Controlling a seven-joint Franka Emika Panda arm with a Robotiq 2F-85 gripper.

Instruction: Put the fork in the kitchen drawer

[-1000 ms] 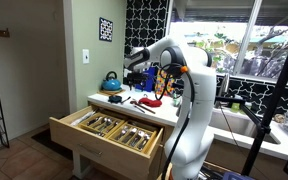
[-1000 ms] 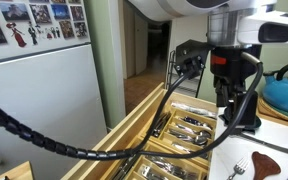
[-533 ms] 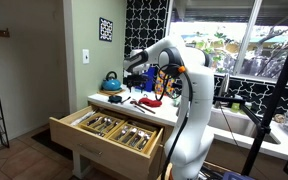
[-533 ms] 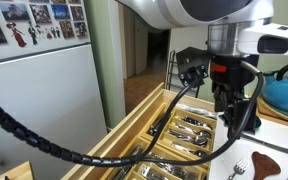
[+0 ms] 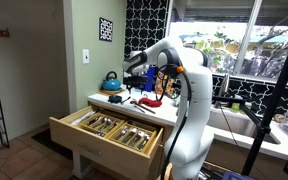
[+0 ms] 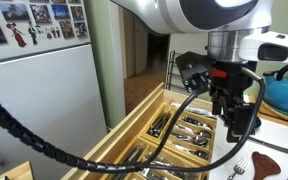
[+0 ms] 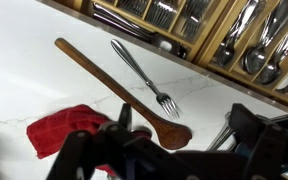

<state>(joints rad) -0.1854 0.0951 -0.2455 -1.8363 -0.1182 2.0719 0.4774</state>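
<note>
- Fork (image 7: 142, 72) lies flat on the white counter (image 7: 34, 85), just outside the open kitchen drawer (image 7: 212, 45), tines just beside a wooden spoon (image 7: 102, 82).
- Gripper (image 7: 184, 128) spread wide, empty, hovering over the tines.
- I'd pinch mid-handle, fingers across the shaft, clear of the spoon.
- The wrist view best shows the fork-spoon spacing; an exterior view shows cutlery already filling the drawer's compartments.

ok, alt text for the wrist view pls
A metal fork lies on a white countertop beside a wooden spoon and a red cloth. The open kitchen drawer, holding cutlery, runs along the top; the jaws stand apart at the bottom, empty.
</note>
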